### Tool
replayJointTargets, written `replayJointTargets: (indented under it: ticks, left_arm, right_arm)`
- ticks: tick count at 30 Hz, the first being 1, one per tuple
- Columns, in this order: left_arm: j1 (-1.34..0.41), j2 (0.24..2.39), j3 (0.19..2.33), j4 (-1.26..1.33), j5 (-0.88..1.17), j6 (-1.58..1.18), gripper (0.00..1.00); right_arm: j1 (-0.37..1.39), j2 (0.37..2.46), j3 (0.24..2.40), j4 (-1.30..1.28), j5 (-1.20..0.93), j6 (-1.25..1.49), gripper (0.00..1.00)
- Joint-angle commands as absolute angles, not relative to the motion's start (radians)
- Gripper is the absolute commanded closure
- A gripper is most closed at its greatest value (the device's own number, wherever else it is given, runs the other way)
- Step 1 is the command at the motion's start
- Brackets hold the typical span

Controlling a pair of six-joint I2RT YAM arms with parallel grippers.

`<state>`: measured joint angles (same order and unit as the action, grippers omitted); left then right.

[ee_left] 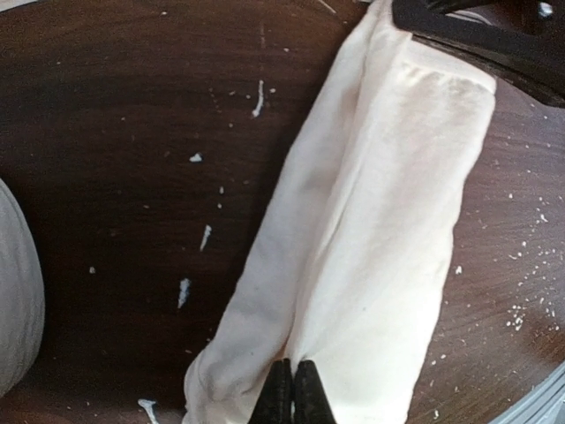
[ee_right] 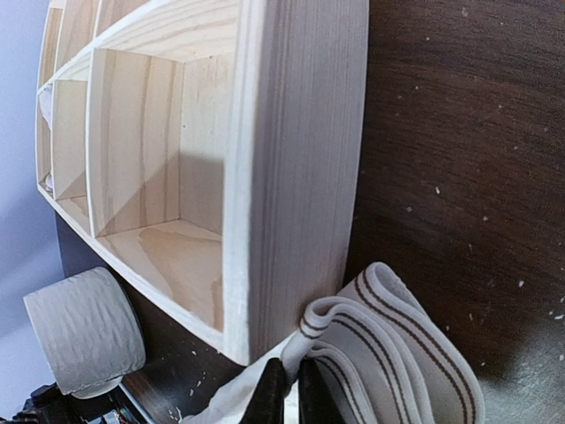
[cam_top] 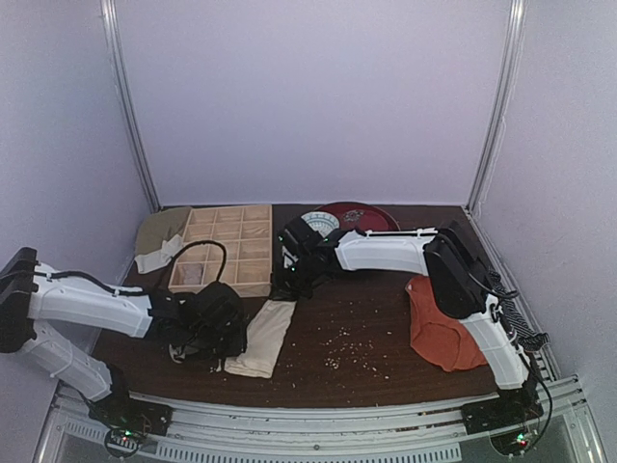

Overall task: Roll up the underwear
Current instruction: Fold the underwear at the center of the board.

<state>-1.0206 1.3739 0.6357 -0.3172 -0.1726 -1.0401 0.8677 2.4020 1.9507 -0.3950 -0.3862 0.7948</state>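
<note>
While the top view shows the underwear (cam_top: 262,338) as one long folded strip on the surface (cam_top: 366,328) beside the wooden box (cam_top: 231,286), the left wrist view shows my left fingers (ee_left: 278,402) pressed together on its near end; whether they catch fabric I cannot tell. The right wrist view has my right fingers (ee_right: 267,397) pressed together at the striped waistband (ee_right: 388,344) by the box corner. The near compartments (ee_right: 168,256) show bare wood, and a far one holds something white.

underwear (cam_top: 262,336) in front of wooden box (cam_top: 227,249), garment (cam_top: 439,333) at right, plate (cam_top: 362,214) behind
</note>
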Motion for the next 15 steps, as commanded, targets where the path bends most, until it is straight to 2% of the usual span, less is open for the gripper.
replayJointTargets:
  ticks: [1,2,5,8,11,15]
  left_arm:
    - [-1.002,1.424,0.64,-0.336,-0.189,-1.019,1.0]
    - [-1.002,1.441,0.647,-0.337,-0.188,-1.016,1.0]
    - [-1.002,1.499,0.671,-0.336,-0.177,-1.002,1.0]
    - [-1.002,1.533,0.678,-0.31,-0.156,-1.004,0.99]
    - [-1.002,1.509,0.682,-0.321,-0.168,-1.005,0.88]
    - [-1.002,1.446,0.719,-0.409,-0.212,-0.984,0.76]
  right_arm:
    - [0.873,2.392,1.929,-0.39,-0.374,0.803,0.94]
    - [0.873,2.392,1.929,-0.392,-0.373,0.802,0.93]
    - [0.873,2.387,1.917,-0.384,-0.375,0.798,0.74]
    - [0.872,2.361,1.895,-0.369,-0.369,0.784,0.66]
    - [0.871,2.325,1.875,-0.358,-0.367,0.761,0.61]
    - [0.866,2.292,1.854,-0.354,-0.366,0.75,0.59]
